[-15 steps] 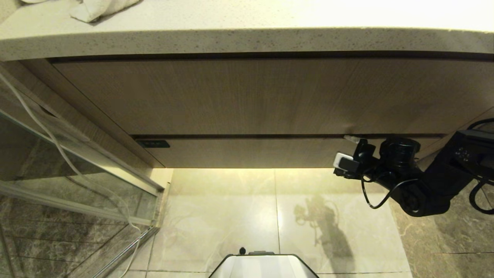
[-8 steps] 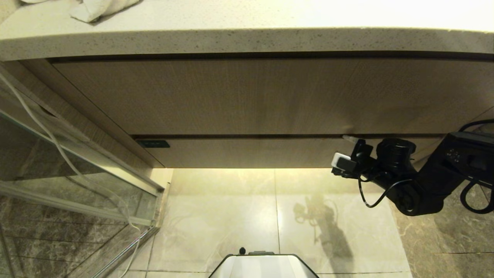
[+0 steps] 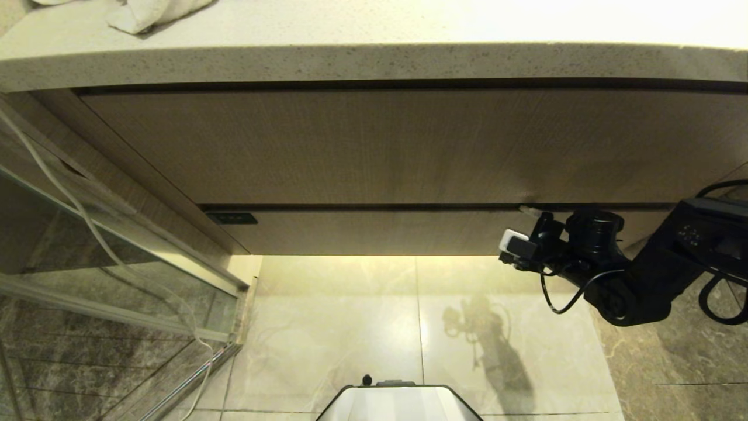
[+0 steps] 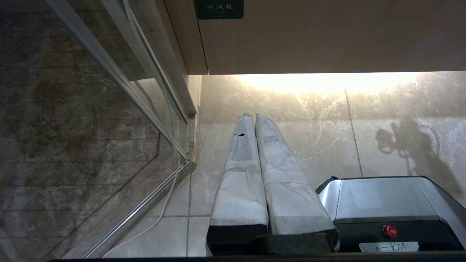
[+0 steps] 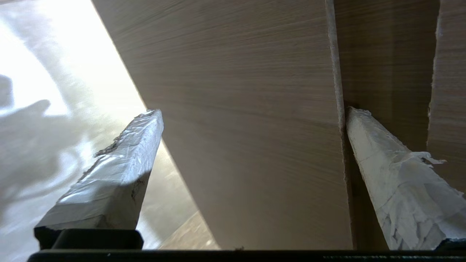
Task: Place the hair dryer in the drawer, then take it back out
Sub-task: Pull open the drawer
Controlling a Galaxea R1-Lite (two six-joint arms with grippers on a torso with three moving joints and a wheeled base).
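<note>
One drawer (image 3: 409, 231), closed; two grippers; hair dryer nowhere seen
Right gripper (image 5: 251, 112) spread wide, straddling the drawer front, one finger (image 5: 367, 134) in the upper gap; left gripper (image 4: 251, 120) pressed together, parked over floor

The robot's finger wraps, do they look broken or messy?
A bit messy. The white wrap on the right gripper is torn and frayed on one finger, with a loose shred sticking out; that finger sits at the gap above the drawer front. The left gripper, shut, has a small tear near a fingertip.
</note>
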